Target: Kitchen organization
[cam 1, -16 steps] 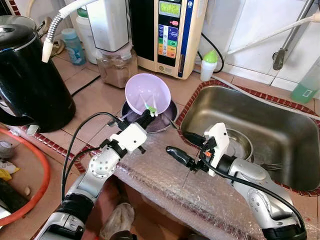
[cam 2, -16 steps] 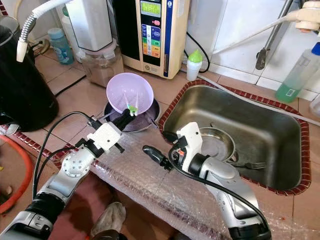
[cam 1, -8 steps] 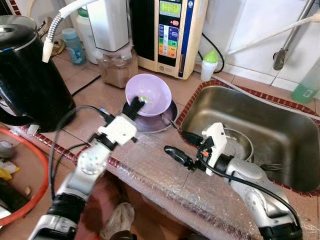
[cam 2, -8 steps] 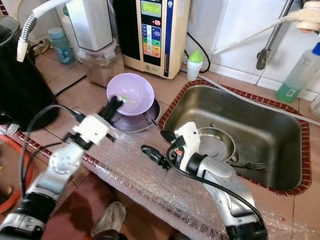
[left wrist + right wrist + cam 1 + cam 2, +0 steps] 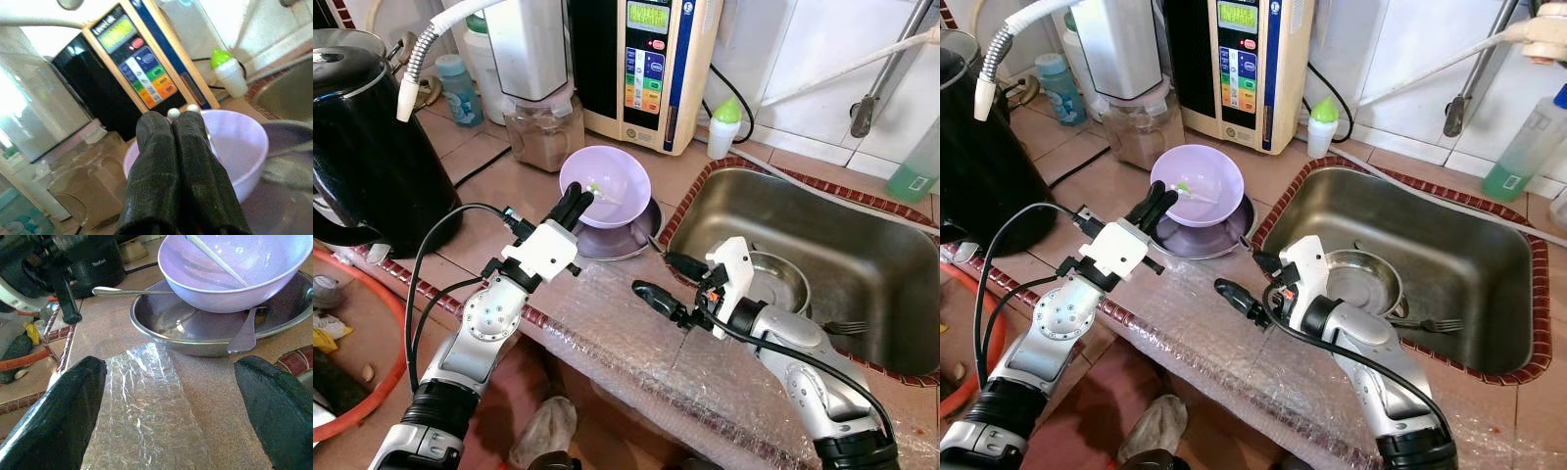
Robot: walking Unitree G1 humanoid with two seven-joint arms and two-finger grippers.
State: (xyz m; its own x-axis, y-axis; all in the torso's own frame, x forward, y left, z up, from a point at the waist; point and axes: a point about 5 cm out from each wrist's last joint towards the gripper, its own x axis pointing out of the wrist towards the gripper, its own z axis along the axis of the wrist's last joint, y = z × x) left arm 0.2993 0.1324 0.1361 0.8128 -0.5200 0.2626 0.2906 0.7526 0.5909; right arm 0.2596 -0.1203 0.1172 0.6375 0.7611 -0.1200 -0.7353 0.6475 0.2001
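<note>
A big steel sink [image 5: 862,284] sits on the right of the brown tiled counter [image 5: 499,186], with a round steel pot [image 5: 781,279] and a fork [image 5: 847,326] down inside it. On the far left stands a tall black kettle [image 5: 367,157]. At the far side there is a cream and black water machine [image 5: 641,69] with coloured buttons, a clear jar [image 5: 540,132] next to it, and a small white bottle with a green cap [image 5: 722,127].

A sheet of shiny bubble wrap [image 5: 646,362] covers the near edge of the counter.

In the middle, a smooth round purple bowl [image 5: 607,186] sits in a wide, shallow steel pan [image 5: 617,235]. The bowl opens upward. A thin white stick with a green end [image 5: 1185,188] lies in the bowl, slanting from the left rim down toward the right. A spoon [image 5: 132,292] rests on the pan's rim, lying flat and pointing away to the left.

The left gripper [image 5: 574,204] is at the bowl's left rim, its two black fingers [image 5: 171,161] pressed tight together beside the end of the stick.

The right gripper [image 5: 668,282] hovers over the bubble wrap, just near of the pan. Its fingers [image 5: 58,411] are spread wide and hold nothing.
</note>
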